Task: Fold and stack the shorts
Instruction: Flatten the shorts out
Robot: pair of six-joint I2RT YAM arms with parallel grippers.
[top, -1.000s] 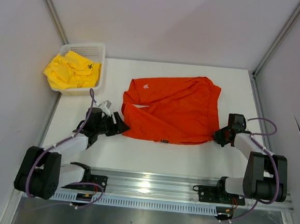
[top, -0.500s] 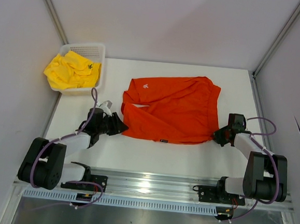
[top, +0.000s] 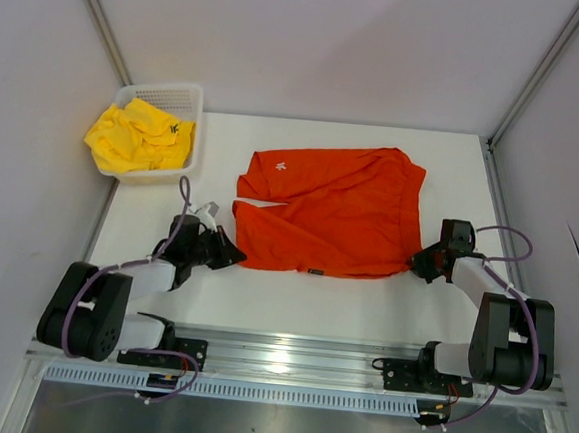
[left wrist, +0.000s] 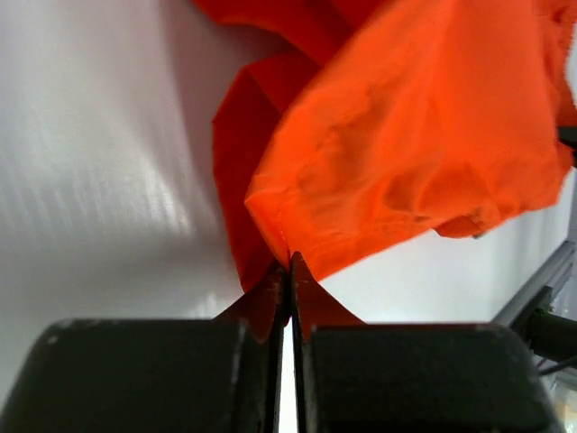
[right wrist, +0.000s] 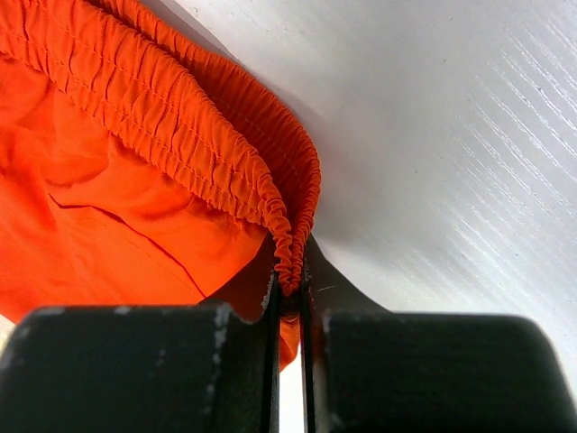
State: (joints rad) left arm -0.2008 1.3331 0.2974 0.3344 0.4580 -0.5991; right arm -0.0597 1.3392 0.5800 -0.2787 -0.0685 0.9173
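In the top view the soft orange-red fabric shorts [top: 330,215] lie spread flat on the white table [top: 293,297], stretched between the 2 grippers. The left gripper [top: 234,255] stood wide just beside the left hem 1 second ago. Now it has moved in and its fingers are pressed together on that hem corner. The right gripper [top: 419,264] has not moved and pinches the opposite edge. Well beyond the left fingers, the bright yellow shorts [top: 140,137] lie crumpled in the white mesh plastic basket [top: 169,92]. In the left wrist view the 2 black fingers [left wrist: 162,379] meet with only a thin fold of orange cloth between them, and the rest of the garment rises ahead of the tips. In the right wrist view the fingers [right wrist: 433,370] are narrow on the gathered elastic waistband [right wrist: 180,117], which runs away up and left of them. I judge that both ends are now held, so the arms can begin the 1st fold; the stacking is not yet near.
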